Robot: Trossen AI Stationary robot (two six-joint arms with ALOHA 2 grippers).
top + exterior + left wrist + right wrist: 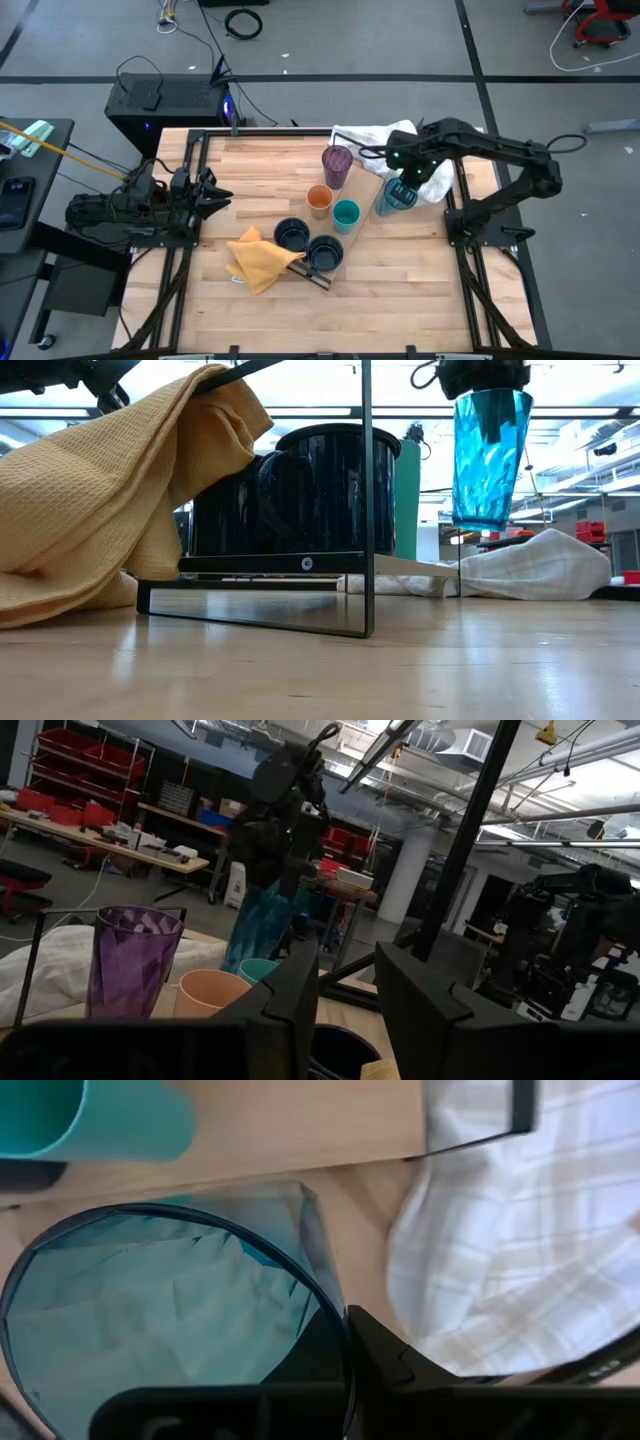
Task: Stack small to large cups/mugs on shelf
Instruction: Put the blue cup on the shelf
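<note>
Six vessels are in view: two tall tumblers, two small cups and two dark navy mugs. The purple tumbler (337, 165) stands upright on the shelf (368, 213) near the white checked towel (372, 140), with the orange cup (319, 201) and the teal cup (346, 215) just beside each other below it, all three looking empty from above. The first navy mug (291, 236) and the second navy mug (325, 252) sit side by side next to the yellow cloth (258, 259), nothing visible inside them. The right gripper (403, 182) is clamped on the rim of the teal-blue patterned tumbler (489, 455), one finger inside it, holding it lifted clear of the table beside the towel; it is empty too. The left gripper (215, 193) waits at the table's left edge, its fingers a little apart and holding nothing
</note>
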